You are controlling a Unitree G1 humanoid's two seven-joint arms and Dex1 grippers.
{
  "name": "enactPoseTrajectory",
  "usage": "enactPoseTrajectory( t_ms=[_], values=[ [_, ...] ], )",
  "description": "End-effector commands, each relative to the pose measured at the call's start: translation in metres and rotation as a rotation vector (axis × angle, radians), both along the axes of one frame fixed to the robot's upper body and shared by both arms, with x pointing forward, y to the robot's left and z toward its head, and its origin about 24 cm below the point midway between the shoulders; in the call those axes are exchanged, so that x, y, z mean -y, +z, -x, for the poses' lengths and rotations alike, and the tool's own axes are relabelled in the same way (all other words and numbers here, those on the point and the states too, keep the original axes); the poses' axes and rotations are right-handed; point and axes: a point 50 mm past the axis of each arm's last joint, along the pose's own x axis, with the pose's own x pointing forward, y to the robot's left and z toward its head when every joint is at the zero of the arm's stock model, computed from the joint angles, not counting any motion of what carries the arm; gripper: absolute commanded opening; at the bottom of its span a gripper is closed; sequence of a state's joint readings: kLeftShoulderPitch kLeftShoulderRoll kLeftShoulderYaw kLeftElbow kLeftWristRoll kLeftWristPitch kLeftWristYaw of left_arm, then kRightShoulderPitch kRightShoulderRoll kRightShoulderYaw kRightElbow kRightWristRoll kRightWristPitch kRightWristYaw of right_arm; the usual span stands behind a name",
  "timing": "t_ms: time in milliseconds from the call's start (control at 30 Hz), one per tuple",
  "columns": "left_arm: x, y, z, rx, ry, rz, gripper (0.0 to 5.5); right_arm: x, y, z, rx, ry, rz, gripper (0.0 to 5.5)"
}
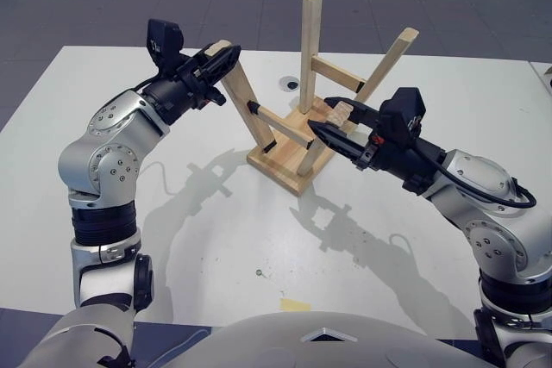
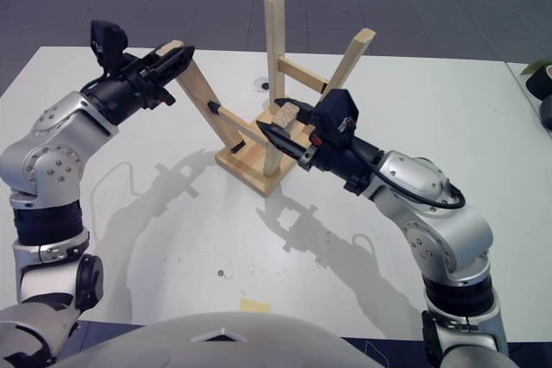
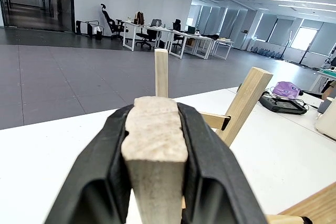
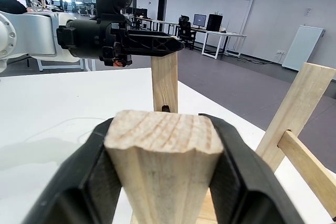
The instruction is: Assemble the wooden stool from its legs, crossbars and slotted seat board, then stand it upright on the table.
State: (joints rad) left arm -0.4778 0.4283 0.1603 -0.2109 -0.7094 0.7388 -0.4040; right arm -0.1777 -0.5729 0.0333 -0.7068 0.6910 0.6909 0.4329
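**Inverted wooden stool** (image 1: 309, 66) near the middle of the table (image 1: 172, 239), with the seat board (image 1: 289, 171) down and the legs pointing up. My left pincer (image 3: 156, 124) is clamped on the top end of the left leg (image 1: 246, 105). My right pincer (image 4: 164, 135) is clamped on the end of the near right leg (image 1: 343, 113). Crossbars (image 1: 286, 127) link the legs.

**Handling.** I judge the frame light and stiff, and the bare wood should give fair friction. The joints are probably only press-fitted, so pulling a leg outward could spring a crossbar or lift a leg out of the board. The best hold is at the leg ends, squeezed across the flat faces, with both sides turned over together.

**Receptacle.** The seat board acts as the holder. Its slots are hidden from me but appear to take the leg feet. The legs lean unevenly, so seating may be incomplete.
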Motion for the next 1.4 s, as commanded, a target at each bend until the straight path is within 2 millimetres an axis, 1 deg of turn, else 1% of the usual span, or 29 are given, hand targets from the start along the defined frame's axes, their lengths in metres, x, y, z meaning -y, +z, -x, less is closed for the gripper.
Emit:
enactPoseTrajectory(
  t_ms=[33,167,300,467,567,667,733,800,867,900,1033,1133,1200,1233,1267,1333,1400],
  values=[
    [-0.003,-0.009,0.001,-0.047,0.026,-0.046,1.02,0.0,-0.032,0.0,-0.188,-0.024,0.065,2.05],
    [0.004,-0.008,0.003,-0.039,0.0,-0.058,1.02,-0.005,-0.031,-0.003,-0.197,-0.03,0.084,2.05],
    [0.016,-0.014,0.012,-0.026,-0.076,-0.142,1.02,-0.009,-0.026,-0.007,-0.191,-0.03,0.094,2.05],
    [0.03,-0.035,0.023,-0.056,-0.16,-0.253,1.04,-0.012,-0.025,-0.008,-0.195,-0.031,0.1,2.05],
    [0.035,-0.046,0.027,-0.084,-0.186,-0.286,1.06,-0.013,-0.025,-0.008,-0.196,-0.031,0.098,2.05],
    [0.036,-0.057,0.029,-0.114,-0.183,-0.298,1.08,-0.013,-0.026,-0.009,-0.199,-0.037,0.092,2.05],
    [0.033,-0.064,0.029,-0.135,-0.16,-0.296,1.09,-0.013,-0.026,-0.01,-0.196,-0.048,0.08,2.05],
    [0.028,-0.065,0.026,-0.14,-0.13,-0.292,1.1,-0.012,-0.02,-0.012,-0.178,-0.055,0.045,2.05],
    [0.024,-0.061,0.022,-0.127,-0.112,-0.289,1.1,-0.009,-0.01,-0.015,-0.148,-0.058,-0.003,2.05],
    [0.022,-0.058,0.021,-0.118,-0.106,-0.29,1.1,-0.009,-0.007,-0.016,-0.137,-0.057,-0.021,2.43],
    [0.014,-0.049,0.012,-0.062,-0.065,-0.313,1.1,-0.01,0.006,-0.016,-0.116,-0.019,-0.097,3.16],
    [0.009,-0.035,0.006,-0.011,-0.012,-0.279,1.12,-0.012,0.012,-0.012,-0.101,0.017,-0.143,3.68],
    [0.009,-0.03,0.005,0.004,-0.012,-0.262,1.12,-0.012,0.015,-0.011,-0.099,0.032,-0.168,4.04],
    [0.01,-0.03,0.005,0.001,-0.02,-0.252,1.5,-0.013,0.016,-0.011,-0.099,0.036,-0.182,4.22],
    [0.011,-0.03,0.006,-0.003,-0.029,-0.246,1.73,-0.013,0.018,-0.012,-0.099,0.039,-0.199,4.43],
    [0.012,-0.027,0.008,-0.003,-0.042,-0.227,2.07,-0.012,0.024,-0.014,-0.099,0.038,-0.244,4.74],
    [0.011,-0.019,0.007,0.011,-0.035,-0.189,2.38,-0.01,0.029,-0.015,-0.096,0.034,-0.28,5.05]
  ],
)
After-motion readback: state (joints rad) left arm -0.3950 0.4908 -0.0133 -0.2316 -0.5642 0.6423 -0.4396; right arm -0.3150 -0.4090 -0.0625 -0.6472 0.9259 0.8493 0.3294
